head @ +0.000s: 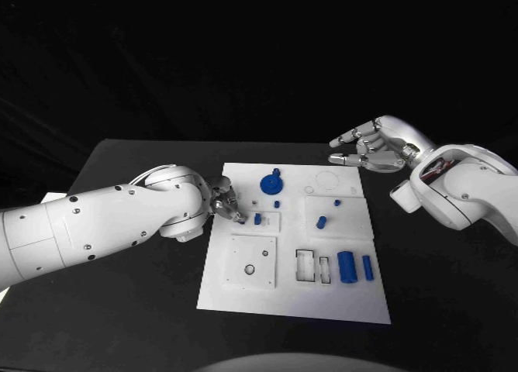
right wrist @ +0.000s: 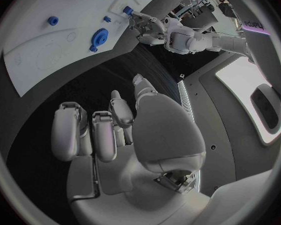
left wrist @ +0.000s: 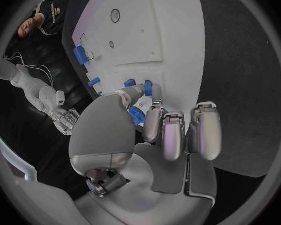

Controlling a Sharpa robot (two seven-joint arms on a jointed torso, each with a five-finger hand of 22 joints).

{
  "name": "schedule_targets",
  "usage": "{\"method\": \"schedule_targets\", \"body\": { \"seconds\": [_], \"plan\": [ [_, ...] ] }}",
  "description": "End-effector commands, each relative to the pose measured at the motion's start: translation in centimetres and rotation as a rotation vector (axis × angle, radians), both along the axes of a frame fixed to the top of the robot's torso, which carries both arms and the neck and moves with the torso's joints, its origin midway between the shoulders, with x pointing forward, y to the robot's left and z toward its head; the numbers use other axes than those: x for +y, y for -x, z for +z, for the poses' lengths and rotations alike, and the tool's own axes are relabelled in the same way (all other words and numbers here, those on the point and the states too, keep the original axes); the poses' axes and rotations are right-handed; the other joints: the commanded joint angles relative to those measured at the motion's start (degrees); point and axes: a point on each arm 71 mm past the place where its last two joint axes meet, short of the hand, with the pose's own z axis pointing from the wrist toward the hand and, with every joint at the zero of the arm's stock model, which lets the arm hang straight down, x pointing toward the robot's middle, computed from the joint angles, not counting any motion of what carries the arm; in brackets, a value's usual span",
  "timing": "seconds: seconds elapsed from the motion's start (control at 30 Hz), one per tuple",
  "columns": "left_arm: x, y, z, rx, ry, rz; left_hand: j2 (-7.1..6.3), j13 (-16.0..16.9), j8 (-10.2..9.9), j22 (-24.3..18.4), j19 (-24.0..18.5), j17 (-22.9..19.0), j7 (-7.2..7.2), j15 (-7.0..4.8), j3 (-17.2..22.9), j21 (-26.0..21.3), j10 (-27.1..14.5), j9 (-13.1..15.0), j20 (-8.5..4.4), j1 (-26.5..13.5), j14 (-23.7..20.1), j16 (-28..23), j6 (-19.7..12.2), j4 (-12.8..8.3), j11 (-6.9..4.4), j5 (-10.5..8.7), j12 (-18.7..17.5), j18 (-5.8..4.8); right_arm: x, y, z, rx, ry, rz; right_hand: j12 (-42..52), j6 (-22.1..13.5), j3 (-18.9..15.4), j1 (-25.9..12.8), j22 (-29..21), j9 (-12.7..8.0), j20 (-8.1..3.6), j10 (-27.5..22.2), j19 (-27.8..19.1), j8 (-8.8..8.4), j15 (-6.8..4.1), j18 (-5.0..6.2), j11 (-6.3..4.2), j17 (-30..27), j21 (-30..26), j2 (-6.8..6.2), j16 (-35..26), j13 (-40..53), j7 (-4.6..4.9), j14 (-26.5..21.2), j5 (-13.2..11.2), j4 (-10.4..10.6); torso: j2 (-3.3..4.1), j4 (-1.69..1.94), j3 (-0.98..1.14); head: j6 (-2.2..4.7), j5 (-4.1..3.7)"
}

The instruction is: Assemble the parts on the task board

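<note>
The white task board [head: 292, 298] lies in the middle of the table. A blue gear [head: 273, 184] stands near its far edge, with small blue pegs [head: 322, 222] mid-board and two blue cylinders [head: 347, 266] at the near right. My left hand [head: 226, 203] sits at the board's left edge, fingers curled, thumb tip [left wrist: 135, 92] right beside a small blue part [head: 257, 219] [left wrist: 148, 87]. Whether it pinches that part is unclear. My right hand [head: 377, 147] hovers past the far right corner, fingers apart and empty. Its wrist view shows the gear [right wrist: 100, 36] and my left hand [right wrist: 147, 27].
A square white plate with a round hole [head: 250, 263] occupies the board's near left, and rectangular slots [head: 315, 266] lie beside the cylinders. Black table [head: 136, 310] surrounds the board. A pale sheet [head: 53, 198] pokes out at the table's left edge.
</note>
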Motion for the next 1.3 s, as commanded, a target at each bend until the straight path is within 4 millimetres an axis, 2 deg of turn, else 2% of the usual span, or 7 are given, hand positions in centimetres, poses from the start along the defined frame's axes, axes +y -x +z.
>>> {"method": "schedule_targets", "body": {
  "seconds": [0.03, 0.2, 0.43, 0.97, 1.3],
  "plan": [
    [-0.07, 0.20, -0.45, 0.036, -0.019, -0.018, -0.26, 0.56, 0.55, 6.82, 3.17, 15.08, -1.06, -0.35, 6.10, 0.36, 0.57, 0.07, -0.60, -1.36, 6.03, 0.17, 0.66, -6.07, -0.09, 0.02, 0.33, -0.33, 0.13, 0.07, -0.05, 0.005, 0.002, 0.012, -0.12, -0.21, -0.41, -0.02, -0.04, 0.06, 0.07, -0.42, -0.32, 0.27, 0.10, 0.53, -0.03, 9.08, -0.22, 0.45, -0.21, -0.07, -0.12, 4.58, 0.21, 0.03, 0.02, 0.01, 0.00, -0.07, -0.01],
    [-0.12, 0.11, -0.53, 0.042, -0.021, -0.019, -1.14, 0.81, 0.92, 6.98, 3.22, 15.08, -1.51, -0.61, 3.92, 0.44, 0.70, -0.28, -0.80, -3.97, 6.03, 0.17, 1.07, -5.06, -0.43, -0.08, 0.57, -0.35, 0.15, 0.08, -0.05, 0.005, 0.002, 0.013, -0.12, -0.21, -0.41, -0.02, -0.04, 0.06, 0.07, -0.42, -0.32, 0.27, 0.10, 0.53, -0.03, 9.08, -0.22, 0.45, -0.21, -0.07, -0.12, 4.58, 0.21, 0.03, 0.05, -0.01, -0.02, -0.27, -0.02],
    [-0.19, -0.04, -0.63, 0.048, -0.025, -0.020, -1.11, 1.08, 1.05, 7.22, 3.30, 15.08, -1.72, -0.79, 2.27, 0.58, 0.81, -0.82, -0.99, -6.14, 6.03, 0.17, 1.56, -3.80, -0.61, -0.02, 0.80, -0.41, 0.14, 0.07, -0.05, 0.005, 0.002, 0.013, -0.21, -0.20, -0.46, -0.01, -0.09, 0.06, 0.07, -0.47, -0.34, 0.28, 0.10, 0.54, -0.03, 9.04, -0.26, 0.47, -0.25, -0.14, -0.12, 4.57, 0.22, 0.04, 0.02, -0.05, 0.02, -0.43, -0.09],
    [-0.30, -0.12, -0.70, 0.054, -0.030, -0.024, -1.37, 1.64, 1.19, 7.58, 3.43, 15.08, -1.89, -0.89, 1.23, 0.80, 1.09, -1.25, -1.09, -7.48, 6.03, 0.17, 2.04, -3.10, -0.75, 0.01, 1.31, -0.48, 0.13, 0.09, -0.05, 0.005, 0.002, 0.013, -0.21, -0.20, -0.46, -0.01, -0.09, 0.06, 0.07, -0.47, -0.34, 0.28, 0.10, 0.54, -0.03, 9.04, -0.26, 0.47, -0.25, -0.14, -0.12, 4.57, 0.22, 0.04, -0.03, -0.02, 0.03, -0.60, -0.18],
    [-0.25, -0.20, -0.73, 0.056, -0.032, -0.023, -1.65, 2.31, 1.28, 8.43, 3.74, 15.08, -2.09, -1.01, -0.21, 1.39, 1.51, -1.96, -1.19, -9.90, 6.03, 0.17, 2.88, -1.57, -0.91, 0.13, 1.92, -0.68, 0.09, 0.10, -0.04, 0.005, 0.002, 0.012, -0.24, -0.21, -0.52, -0.03, -0.15, 0.06, 0.07, -0.48, -0.35, 0.27, 0.10, 0.55, -0.03, 9.01, -0.29, 0.47, -0.27, -0.17, -0.12, 4.57, 0.22, 0.07, -0.03, 0.02, 0.03, -0.65, -0.24]
  ]
}}
